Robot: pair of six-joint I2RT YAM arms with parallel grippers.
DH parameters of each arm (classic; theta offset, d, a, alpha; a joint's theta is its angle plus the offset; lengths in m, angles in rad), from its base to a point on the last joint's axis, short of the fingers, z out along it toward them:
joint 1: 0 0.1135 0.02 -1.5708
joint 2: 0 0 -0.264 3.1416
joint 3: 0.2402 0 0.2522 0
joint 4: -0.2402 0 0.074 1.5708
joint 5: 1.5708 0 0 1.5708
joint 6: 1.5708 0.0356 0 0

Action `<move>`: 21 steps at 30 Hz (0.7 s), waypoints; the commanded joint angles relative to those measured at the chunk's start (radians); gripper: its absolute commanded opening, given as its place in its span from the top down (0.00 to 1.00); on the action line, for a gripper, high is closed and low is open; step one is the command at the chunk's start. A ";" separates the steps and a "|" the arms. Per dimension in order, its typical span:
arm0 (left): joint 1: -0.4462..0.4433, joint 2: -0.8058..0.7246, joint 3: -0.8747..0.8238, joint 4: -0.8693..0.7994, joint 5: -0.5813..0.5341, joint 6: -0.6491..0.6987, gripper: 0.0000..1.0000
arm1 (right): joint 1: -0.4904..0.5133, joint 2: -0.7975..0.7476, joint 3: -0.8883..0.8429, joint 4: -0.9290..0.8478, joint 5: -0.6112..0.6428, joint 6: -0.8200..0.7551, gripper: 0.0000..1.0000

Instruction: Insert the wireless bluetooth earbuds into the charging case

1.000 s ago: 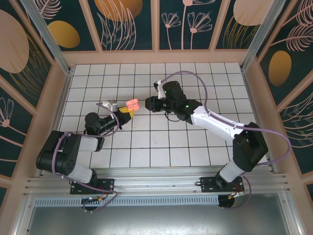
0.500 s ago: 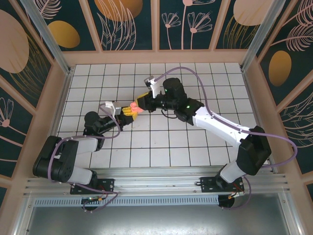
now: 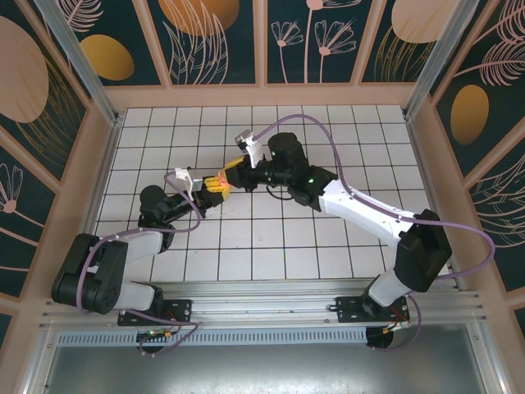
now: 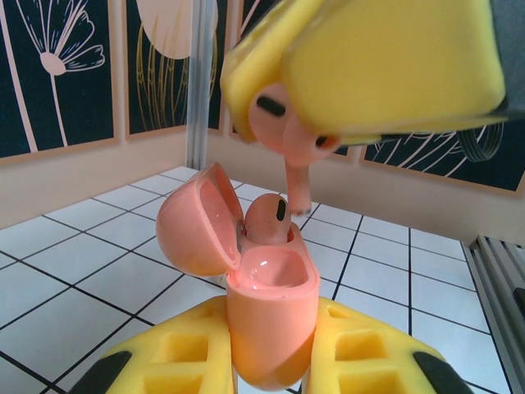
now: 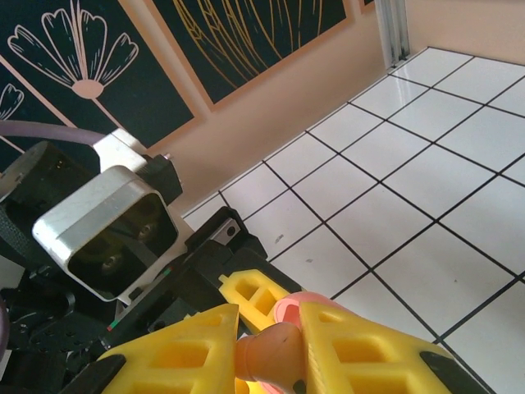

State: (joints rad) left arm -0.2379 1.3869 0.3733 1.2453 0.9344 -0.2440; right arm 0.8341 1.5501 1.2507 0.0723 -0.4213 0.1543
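My left gripper (image 4: 275, 332) is shut on the lower body of the coral-orange charging case (image 4: 271, 312) and holds it upright. The lid (image 4: 195, 232) is swung open to the left. One coral earbud (image 4: 267, 220) sits in the far slot; the near slot is a bare glossy hollow. Directly above, my right gripper (image 5: 271, 349) is shut on a second coral earbud (image 4: 287, 131), whose stem (image 4: 297, 187) points down a little above the case. In the top view both grippers meet left of the floor's centre: the left gripper (image 3: 212, 189) and the right gripper (image 3: 235, 171).
White tiled floor (image 3: 328, 246) inside pinkish walls with dark floral panels (image 3: 312, 41). The left wrist's camera housing (image 5: 111, 234) sits close under the right gripper. Purple cables (image 3: 328, 135) loop over both arms. Open tiles lie to the right and at the front.
My right gripper has swung left with the earbud, from a tile away to right over the open case. The left arm has shifted the case slightly.
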 commanded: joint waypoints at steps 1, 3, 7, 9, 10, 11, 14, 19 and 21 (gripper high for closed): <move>-0.006 -0.023 0.024 0.005 -0.002 -0.002 0.93 | 0.014 0.020 0.027 0.046 -0.020 -0.019 0.77; -0.007 -0.024 0.027 0.003 -0.002 -0.003 0.93 | 0.016 0.028 0.032 0.050 -0.022 -0.016 0.77; -0.007 -0.028 0.028 0.002 -0.003 -0.005 0.93 | 0.021 0.042 0.040 0.052 -0.025 -0.015 0.77; -0.007 -0.030 0.029 0.001 -0.003 -0.005 0.93 | 0.023 0.049 0.045 0.047 -0.027 -0.016 0.77; -0.007 -0.032 0.030 0.000 -0.003 -0.006 0.93 | 0.024 0.051 0.046 0.045 -0.028 -0.016 0.77; -0.007 -0.033 0.032 0.000 -0.003 -0.006 0.93 | 0.025 0.054 0.046 0.044 -0.029 -0.019 0.77; -0.007 -0.037 0.034 -0.001 -0.005 -0.008 0.93 | 0.025 0.064 0.052 0.035 -0.037 -0.019 0.77; -0.007 -0.046 0.039 -0.009 -0.012 -0.003 0.93 | 0.030 0.070 0.049 -0.006 -0.037 -0.030 0.77; -0.007 -0.050 0.042 -0.012 -0.013 -0.003 0.93 | 0.030 0.067 0.044 -0.030 -0.034 -0.040 0.77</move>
State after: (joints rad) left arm -0.2386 1.3636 0.3748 1.2026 0.9314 -0.2443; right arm 0.8509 1.6051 1.2732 0.0799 -0.4404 0.1432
